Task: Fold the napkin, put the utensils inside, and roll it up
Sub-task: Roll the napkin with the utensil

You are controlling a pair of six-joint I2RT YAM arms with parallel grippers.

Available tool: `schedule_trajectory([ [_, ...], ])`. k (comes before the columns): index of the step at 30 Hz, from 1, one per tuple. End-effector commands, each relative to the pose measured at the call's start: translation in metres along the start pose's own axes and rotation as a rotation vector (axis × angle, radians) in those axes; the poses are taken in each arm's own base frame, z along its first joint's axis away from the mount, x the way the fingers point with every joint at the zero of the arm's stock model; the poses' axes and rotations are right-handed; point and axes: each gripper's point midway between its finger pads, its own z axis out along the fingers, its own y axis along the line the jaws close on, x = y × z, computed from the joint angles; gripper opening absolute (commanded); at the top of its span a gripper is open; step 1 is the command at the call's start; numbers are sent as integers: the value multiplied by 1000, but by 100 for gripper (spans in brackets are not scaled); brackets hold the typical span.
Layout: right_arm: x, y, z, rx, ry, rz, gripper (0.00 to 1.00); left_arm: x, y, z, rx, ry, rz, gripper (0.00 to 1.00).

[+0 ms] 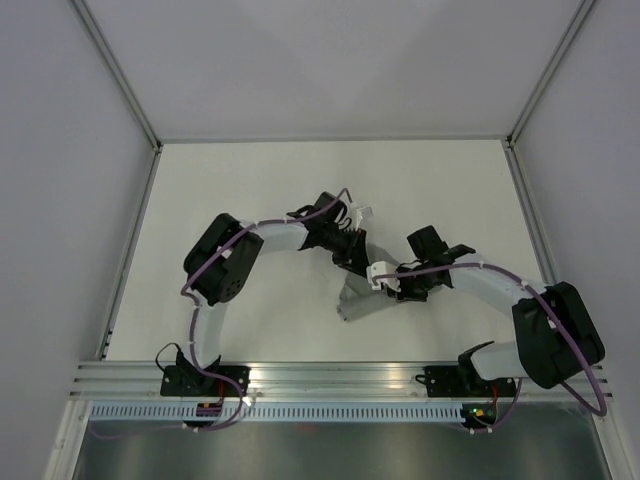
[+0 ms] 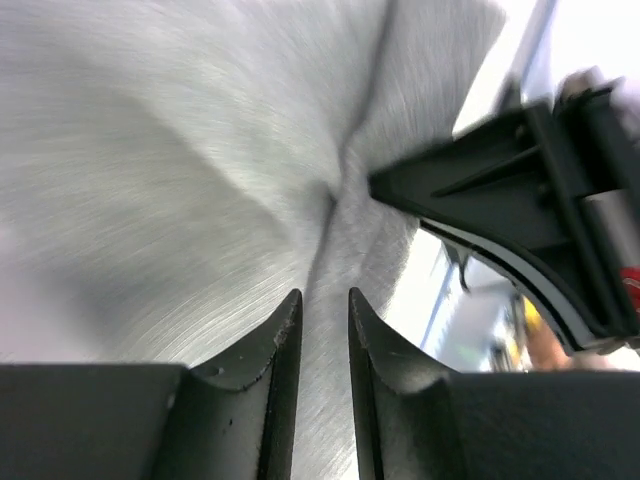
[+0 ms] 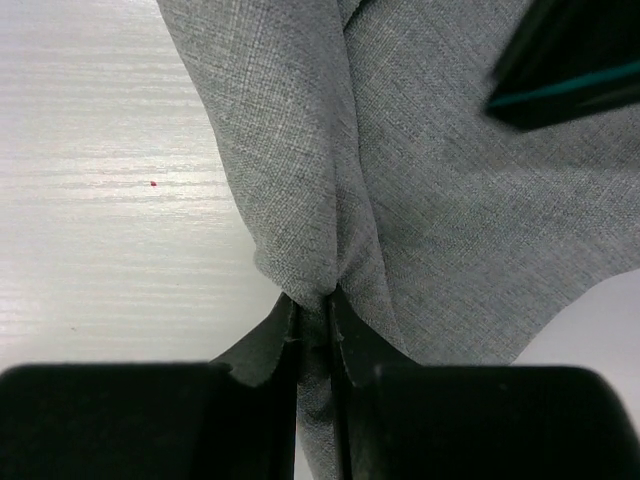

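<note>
When you look from up top, both arms bend in to the middle of the white table (image 1: 250, 180). The left gripper (image 1: 352, 255) and the right gripper (image 1: 385, 280) sit very close together. The grey napkin (image 1: 358, 300) is partly rolled up right by them, approx. mid-table. It's still part flat, so I think the roll isn't done yet. No utensils show anywhere.

From the left wrist cam, the left gripper (image 2: 324, 300) has its two fingers (image 2: 270, 350) a tiny bit apart. The napkin (image 2: 200, 150) fills most of the pic and runs down to the gap. It's blurry tho, so I can't tell if the fingers pinch it or just sit loose round it. A black finger (image 2: 470, 185) of the right gripper pokes in from the right, its tip right at a crease in the cloth.

From the right wrist cam, the right gripper (image 3: 312, 305) is clamped on a pinch of the napkin (image 3: 450, 200). The cloth puckers into the fingers, and that's why wrinkles fan out from that spot. It prob. holds there so the cloth can be rolled up. Bare table (image 3: 100, 150) shows on the left. A dark blurry bit (image 3: 570, 60) at top right is prob. the left gripper.
</note>
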Motion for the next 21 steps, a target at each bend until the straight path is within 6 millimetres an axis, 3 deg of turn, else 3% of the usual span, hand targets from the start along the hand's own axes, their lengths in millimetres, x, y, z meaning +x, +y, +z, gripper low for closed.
schedule_trajectory([
  [1,11,13,1,-129,33,39,8,-73,-19,-55,-106,-351,67,30],
  [3,6,13,-1,-171,20,54,7,-76,-15,-71,-152,-450,97,30],
  [4,10,14,1,-199,25,77,7,-84,-6,-87,-219,-532,93,30],
  [5,9,14,1,-220,17,77,7,-85,-15,-106,-230,-624,131,30],
  [7,11,13,0,-265,25,108,6,-90,-10,-134,-303,-773,141,32],
  [8,11,12,1,-279,27,111,5,-81,-14,-150,-326,-833,161,32],
  [9,12,16,0,-308,32,123,4,-84,-20,-160,-335,-892,200,33],
  [10,12,10,2,-324,35,132,4,-75,-13,-167,-383,-923,216,33],
  [11,13,10,2,-340,40,143,4,-73,-15,-175,-406,-954,235,33],
  [12,14,14,1,-377,48,154,4,-75,-32,-191,-402,-1025,292,33],
  [14,14,7,4,-416,51,178,4,-60,-31,-193,-501,-1046,390,33],
  [15,12,1,2,-427,52,185,4,-59,-43,-200,-518,-1079,448,34],
  [21,11,-14,10,-486,60,248,3,-34,-76,-170,-721,-1007,817,36],
])
